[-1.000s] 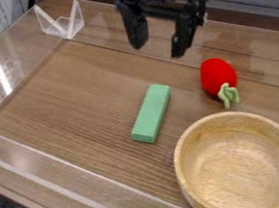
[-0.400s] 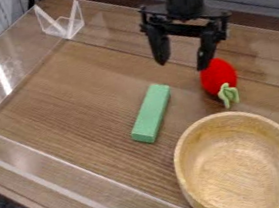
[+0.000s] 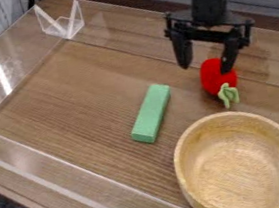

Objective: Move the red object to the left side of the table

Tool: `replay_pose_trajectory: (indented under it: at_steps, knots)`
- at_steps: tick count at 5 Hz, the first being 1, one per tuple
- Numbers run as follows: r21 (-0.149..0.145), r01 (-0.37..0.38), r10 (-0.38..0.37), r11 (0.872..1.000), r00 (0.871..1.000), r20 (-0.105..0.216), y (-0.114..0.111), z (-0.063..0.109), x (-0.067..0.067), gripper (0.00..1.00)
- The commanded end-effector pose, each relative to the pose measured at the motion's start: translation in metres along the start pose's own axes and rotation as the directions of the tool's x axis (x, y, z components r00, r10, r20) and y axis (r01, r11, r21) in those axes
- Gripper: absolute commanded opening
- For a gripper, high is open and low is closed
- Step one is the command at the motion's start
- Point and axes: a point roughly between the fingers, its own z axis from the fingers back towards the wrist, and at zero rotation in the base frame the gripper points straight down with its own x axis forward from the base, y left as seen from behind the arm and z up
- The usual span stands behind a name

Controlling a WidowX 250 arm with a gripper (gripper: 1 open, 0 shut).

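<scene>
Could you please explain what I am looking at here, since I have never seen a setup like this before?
This is a single view from a camera placed above and in front of a work surface. The dark metal thing hanging down at the upper right is the end of a robot arm, and its two-fingered claw is the gripper. It points straight down with its fingers spread open and holds nothing.

The surface is a brown wood-grain table edged by low clear plastic walls. Three things lie on it: a small rounded red toy fruit with a green leafy stem, a long green rectangular block and a round light wooden bowl, which looks empty.

The gripper hangs just over the red fruit, so it seems about to grasp it. Whether the fingers touch it yet, I cannot tell.
</scene>
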Motion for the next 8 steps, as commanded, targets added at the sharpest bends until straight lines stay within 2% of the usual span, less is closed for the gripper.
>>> replay_pose_trajectory:
  at_steps: [1,3,4,5,6,7,8]
  knots:
    - [-0.007,0.018,-0.018,1.0,0.997,0.073,-0.011,0.01,0.014,1.0]
    - [-0.004,0.02,-0.02,1.0,0.996,0.083,-0.017,-0.007,0.025,1.0]
    - [-0.004,0.017,-0.017,1.0,0.996,0.085,-0.017,-0.013,0.029,0.0]
    - [-0.009,0.018,-0.017,1.0,0.996,0.092,-0.017,-0.012,0.032,0.0]
    - [-0.011,0.018,-0.017,1.0,0.996,0.092,-0.017,-0.01,0.032,1.0]
    - [-0.013,0.018,-0.017,1.0,0.996,0.092,-0.017,-0.008,0.032,1.0]
    - [-0.019,0.021,-0.019,1.0,0.995,0.099,-0.017,-0.008,0.034,0.0]
